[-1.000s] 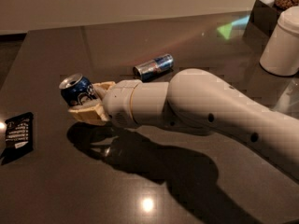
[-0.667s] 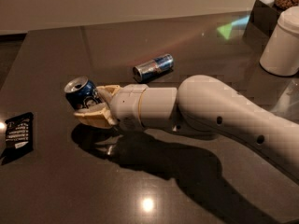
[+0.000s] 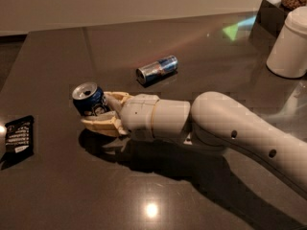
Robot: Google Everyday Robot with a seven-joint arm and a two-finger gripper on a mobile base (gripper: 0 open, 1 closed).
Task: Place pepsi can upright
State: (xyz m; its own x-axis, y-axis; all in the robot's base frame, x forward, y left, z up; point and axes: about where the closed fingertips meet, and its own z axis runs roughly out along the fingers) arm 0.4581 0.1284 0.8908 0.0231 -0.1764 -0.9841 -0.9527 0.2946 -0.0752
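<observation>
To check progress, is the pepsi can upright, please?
Nearly: the pepsi can leans slightly, silver top up, in the opening gripper left of centre.

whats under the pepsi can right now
The gripper's lower finger, then dark table, shows below the pepsi can, in the opening gripper left of centre. Its lower finger hides the can's base, so contact with the table cannot be seen.

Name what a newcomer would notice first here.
The big white arm reaches in from the right across the dark table, its gripper at centre left with fingers opening around the tilted pepsi can. Behind it a slim silver-and-blue can lies on its side; a black packet sits at the left edge, a white container at far right.
</observation>
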